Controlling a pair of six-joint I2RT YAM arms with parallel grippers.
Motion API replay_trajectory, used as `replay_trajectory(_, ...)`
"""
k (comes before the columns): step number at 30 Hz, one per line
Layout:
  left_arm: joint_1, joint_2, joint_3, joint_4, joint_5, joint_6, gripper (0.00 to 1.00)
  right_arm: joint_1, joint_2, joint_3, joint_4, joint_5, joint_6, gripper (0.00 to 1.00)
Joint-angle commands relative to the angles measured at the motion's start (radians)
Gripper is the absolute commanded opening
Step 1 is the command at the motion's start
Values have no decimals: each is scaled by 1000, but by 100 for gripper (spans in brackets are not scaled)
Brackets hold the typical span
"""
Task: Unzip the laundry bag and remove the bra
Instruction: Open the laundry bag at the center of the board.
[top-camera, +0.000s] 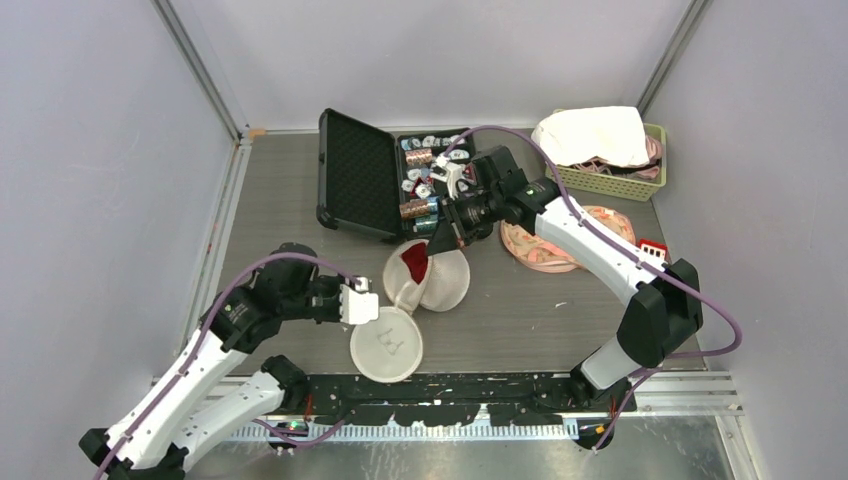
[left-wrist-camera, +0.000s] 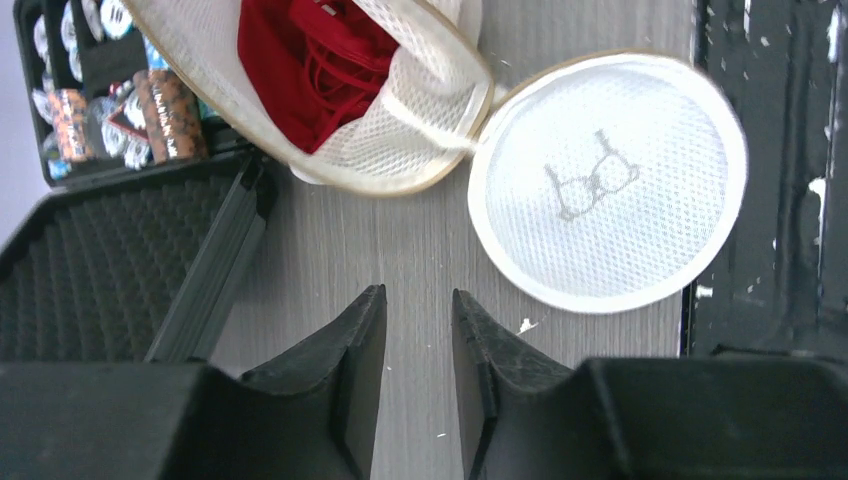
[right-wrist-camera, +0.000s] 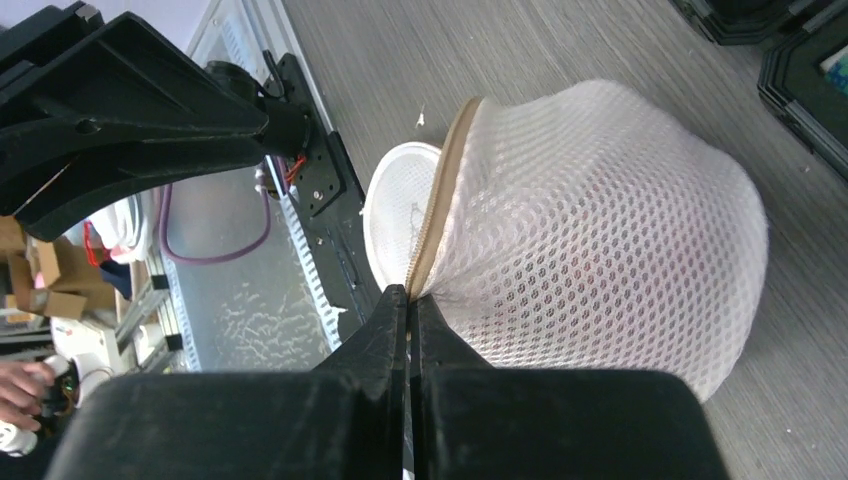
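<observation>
The white mesh laundry bag (top-camera: 445, 285) stands unzipped at the table's middle, its round lid (top-camera: 386, 345) folded down flat toward the near edge. The red bra (top-camera: 413, 262) lies inside the open mouth. My right gripper (top-camera: 445, 238) is shut on the bag's zip rim at its far side; in the right wrist view the gripper (right-wrist-camera: 410, 295) pinches the tan rim of the bag (right-wrist-camera: 600, 220). My left gripper (top-camera: 362, 300) is open and empty, just left of the bag. In the left wrist view this gripper (left-wrist-camera: 418, 300) hovers over bare table, short of the bag (left-wrist-camera: 420, 120), bra (left-wrist-camera: 310, 60) and lid (left-wrist-camera: 610, 180).
An open black foam-lined case (top-camera: 358, 172) with small packets (top-camera: 425, 170) sits behind the bag. A green basket (top-camera: 650, 180) with white cloth stands at the back right. A pink garment (top-camera: 560, 245) and a small red-and-white object (top-camera: 652, 248) lie right of the bag.
</observation>
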Motion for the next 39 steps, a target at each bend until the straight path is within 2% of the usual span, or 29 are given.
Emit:
replay_trajectory(1,11,29,21,124,3,-162,37,-60,-29,-48,116,-6,145,1)
replay_trajectory(5,11,83,21,183,5,-216,43,-164,-20,-107,109,5,182,1)
replay_trajectory(13,4,278,71,163,142,-226,44,-233,-16,-220,-34,40,51,1)
replay_trajectory(22,-5,458,67,353,173,-220,34,-233,-43,-341,-11,-3,40,4)
replay_trajectory(26,-49,536,84,422,139,-185,30,-234,-45,-384,28,-80,84,5)
replay_trajectory(29,-71,599,118,450,149,-180,29,-233,-61,-388,47,-75,101,6)
replay_trajectory(31,-83,639,137,458,154,-178,29,-233,-64,-362,33,-58,79,15)
replay_trajectory(33,-88,675,151,461,143,-175,28,-233,-71,-311,-6,-29,29,33)
replay_trajectory(34,-88,684,153,463,133,-180,28,-233,-82,-282,-28,-14,0,39)
replay_trajectory(39,-76,643,95,466,151,-145,28,-232,-149,-154,-82,10,-105,50)
